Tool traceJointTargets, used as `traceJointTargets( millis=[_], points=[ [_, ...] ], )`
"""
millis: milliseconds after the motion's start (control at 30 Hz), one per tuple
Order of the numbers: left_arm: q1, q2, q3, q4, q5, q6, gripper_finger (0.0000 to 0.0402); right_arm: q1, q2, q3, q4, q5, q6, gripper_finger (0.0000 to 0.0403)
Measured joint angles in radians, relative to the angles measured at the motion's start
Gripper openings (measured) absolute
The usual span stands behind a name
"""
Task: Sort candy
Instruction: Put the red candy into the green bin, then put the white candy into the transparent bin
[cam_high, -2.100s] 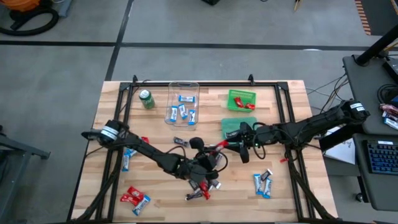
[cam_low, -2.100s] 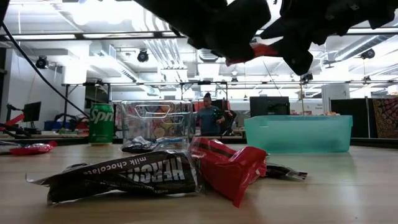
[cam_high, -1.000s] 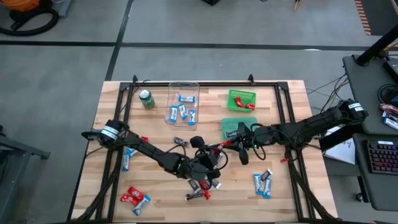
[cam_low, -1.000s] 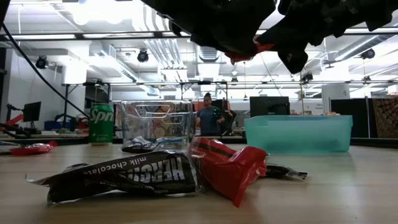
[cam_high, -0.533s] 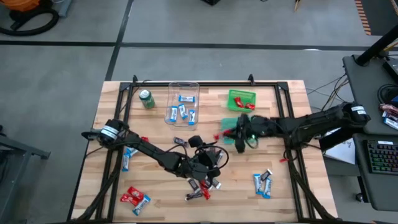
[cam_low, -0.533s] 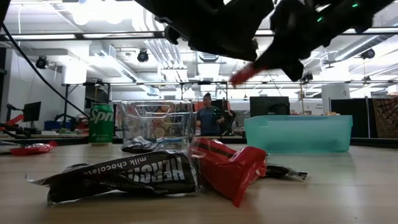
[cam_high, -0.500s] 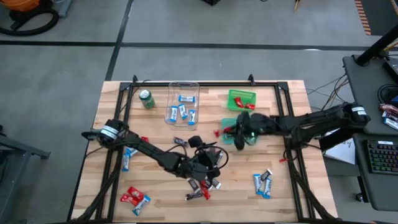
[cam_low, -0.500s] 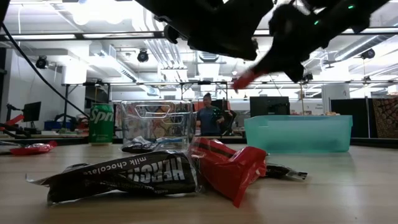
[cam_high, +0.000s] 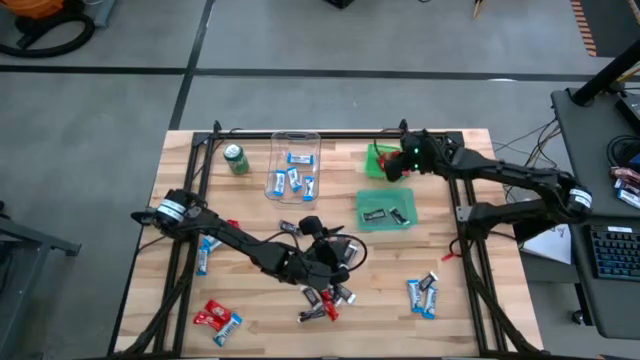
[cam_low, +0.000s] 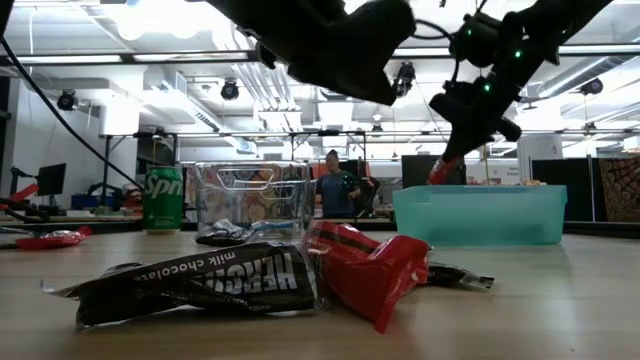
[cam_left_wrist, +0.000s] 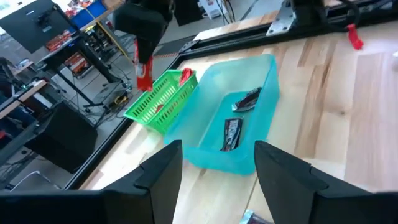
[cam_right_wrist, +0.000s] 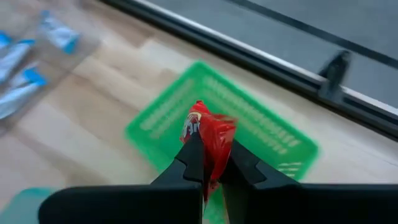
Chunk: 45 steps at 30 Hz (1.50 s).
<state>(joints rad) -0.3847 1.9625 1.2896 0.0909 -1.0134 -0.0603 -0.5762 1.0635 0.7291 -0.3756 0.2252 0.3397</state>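
- Pinching a red candy (cam_right_wrist: 208, 140) in my right gripper (cam_right_wrist: 210, 163), jaws tight on the wrapper, I held it above the green basket (cam_right_wrist: 264, 134), presumably where reds go.
- My left gripper (cam_left_wrist: 214, 165) hung partly open and empty (nothing between the fingers) over the loose candy pile (cam_high: 325, 300) mid-table, likely awaiting another pick.
- Farther off, the teal bin (cam_high: 385, 211) held dark bars, the clear bin (cam_high: 293, 165) blue ones.

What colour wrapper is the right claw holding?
Red candy, pinched in the right claw; clearest in the right wrist view.
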Motion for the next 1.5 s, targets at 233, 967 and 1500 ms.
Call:
traceJointTargets(
  millis=[233,967,1500],
  points=[
    [-0.015,-0.07,-0.002,-0.329,-0.012,-0.122,0.0182,-0.055,0.033,-0.027,0.133,-0.072,-0.003,0.0029],
    [-0.092,-0.632,-0.488,-0.742,0.49,-0.929,0.0182,-0.077,0.202,-0.029,0.185,-0.068,-0.009,0.0127],
    [-0.045,-0.497,-0.55,-1.201,0.659,-1.683,0.0174,-0.012,0.015,-0.02,0.119,-0.125,0.007,0.0135]
  ],
)
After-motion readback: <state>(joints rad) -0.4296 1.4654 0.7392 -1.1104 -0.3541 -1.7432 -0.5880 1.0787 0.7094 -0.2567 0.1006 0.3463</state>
